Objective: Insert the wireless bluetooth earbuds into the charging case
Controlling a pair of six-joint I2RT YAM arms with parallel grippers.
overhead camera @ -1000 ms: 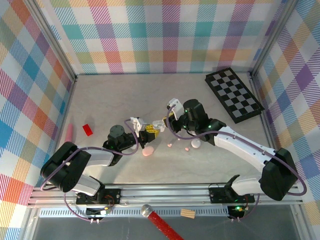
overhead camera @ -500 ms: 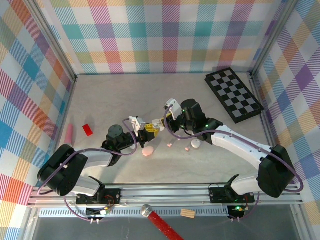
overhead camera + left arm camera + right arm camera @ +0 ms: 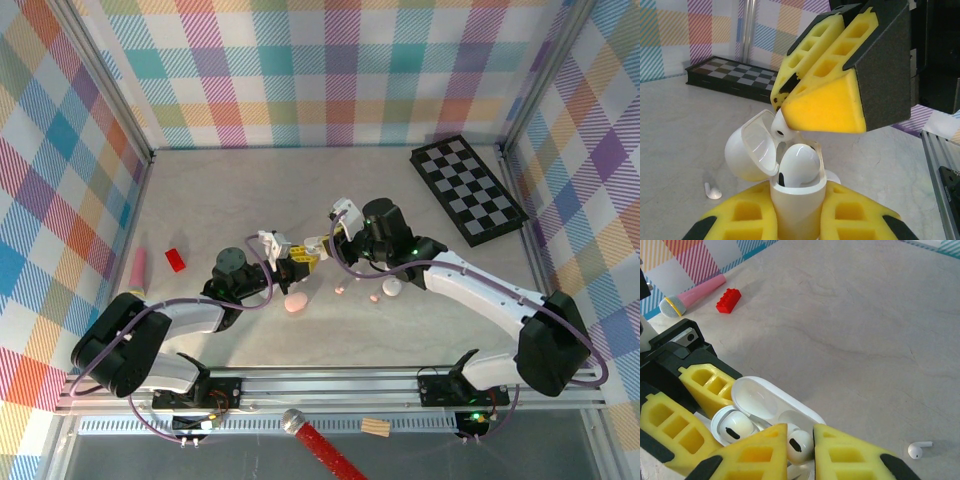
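Plainly glossy white earbud (image 3: 799,448), black-slotted.

Pastel plaid walls (image 3: 330,70) stand beyond the right gripper (image 3: 318,249) and well out to either side of it, met at the corners by silver metal posts (image 3: 108,80). Beneath it spreads a pale grey, faintly veined tabletop (image 3: 250,190), evenly lit.

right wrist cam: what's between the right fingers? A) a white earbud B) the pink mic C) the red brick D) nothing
A: a white earbud is pinched between the yellow fingers of the right gripper, directly at the open white case.
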